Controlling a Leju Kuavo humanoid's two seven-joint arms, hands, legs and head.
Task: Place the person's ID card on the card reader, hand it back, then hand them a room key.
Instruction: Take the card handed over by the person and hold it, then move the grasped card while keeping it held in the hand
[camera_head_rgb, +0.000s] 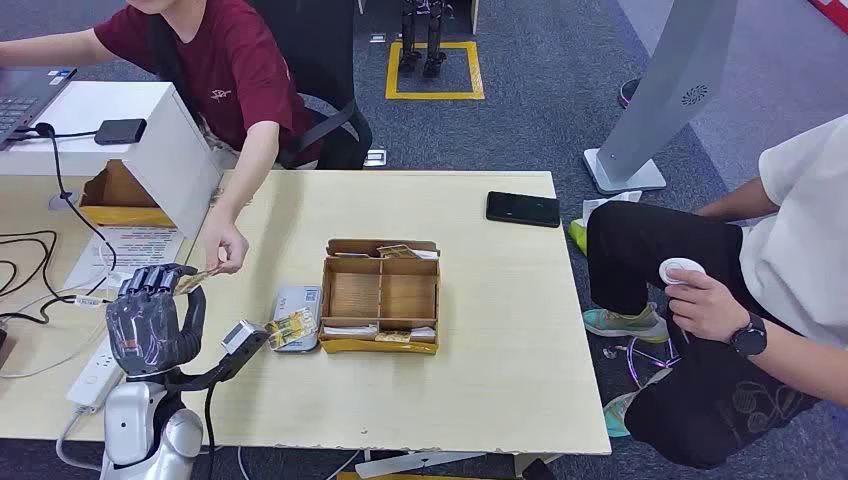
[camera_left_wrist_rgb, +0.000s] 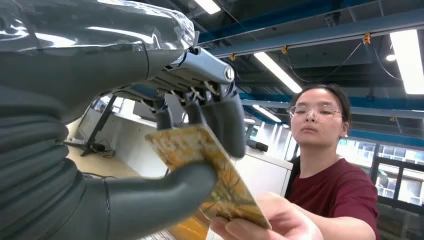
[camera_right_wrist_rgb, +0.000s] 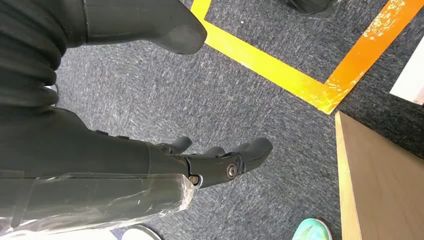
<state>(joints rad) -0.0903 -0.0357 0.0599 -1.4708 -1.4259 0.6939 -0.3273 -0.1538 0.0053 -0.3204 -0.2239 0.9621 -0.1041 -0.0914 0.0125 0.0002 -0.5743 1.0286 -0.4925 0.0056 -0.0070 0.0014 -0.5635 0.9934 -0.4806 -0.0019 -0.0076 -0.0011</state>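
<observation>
While person's hand (camera_head_rgb: 226, 248) grips its far end, L hand (camera_head_rgb: 152, 320) pinches card (camera_left_wrist_rgb: 210, 172). R hand (camera_right_wrist_rgb: 165, 160) hangs w/ fingers apart, holding nothing.

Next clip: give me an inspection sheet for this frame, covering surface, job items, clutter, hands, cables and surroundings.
Surface: light wooden table, bare along the near edge.
Job's things: yellow card pinched by the left hand while the person's hand grasps its other end; card reader lies flat with another yellow card on it; wooden organiser box holds more cards.
Clutter: black phone; white box.
Hands: right hand hangs over the carpet, fingers apart, holding nothing.
Cables: black cables and a white power strip at the table's left.
Surroundings: seated second person; yellow floor marking.
</observation>
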